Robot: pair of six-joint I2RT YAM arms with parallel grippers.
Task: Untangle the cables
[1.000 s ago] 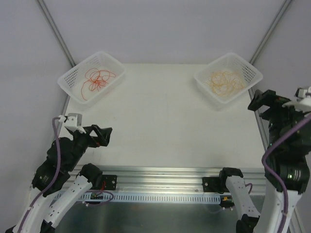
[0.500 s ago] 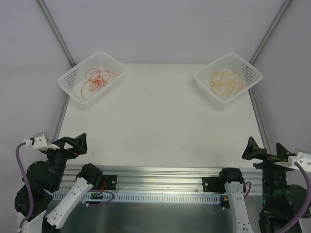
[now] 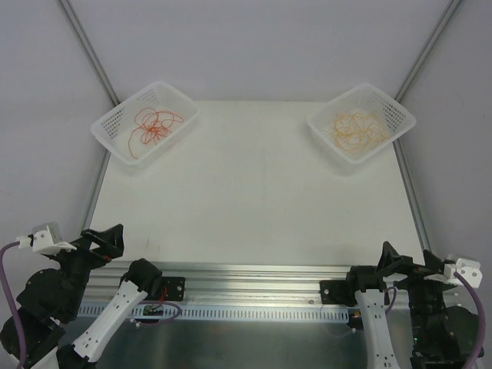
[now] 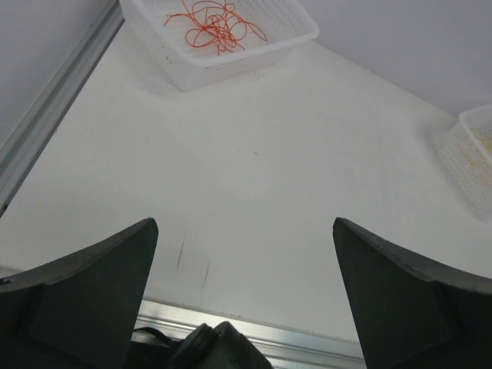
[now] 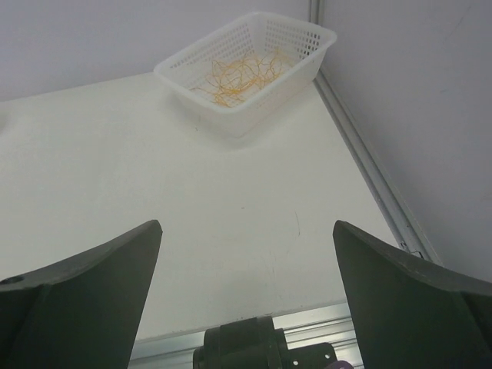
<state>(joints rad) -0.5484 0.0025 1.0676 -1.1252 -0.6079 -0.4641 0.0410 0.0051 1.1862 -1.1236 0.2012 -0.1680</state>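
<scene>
The red cables [image 3: 151, 125] lie in a loose tangle in the white basket [image 3: 113, 121] at the table's back left; they also show in the left wrist view [image 4: 217, 23]. The orange-yellow cables [image 3: 355, 129] lie in the white basket [image 3: 398, 114] at the back right, also seen in the right wrist view [image 5: 242, 77]. My left gripper [image 3: 104, 241] is open and empty at the near left edge. My right gripper [image 3: 398, 260] is open and empty at the near right edge. Both are far from the baskets.
The white table [image 3: 254, 192] lies between the baskets and the arms. An aluminium rail [image 3: 254, 273] runs along the near edge with the arm bases [image 3: 350, 292] on it. Slanted frame posts [image 3: 88, 50] stand at both back corners.
Both arms have drawn back and down toward the near edge. The left gripper moved from over the table's near left to beyond its corner; the right gripper dropped from the right side to the rail.
</scene>
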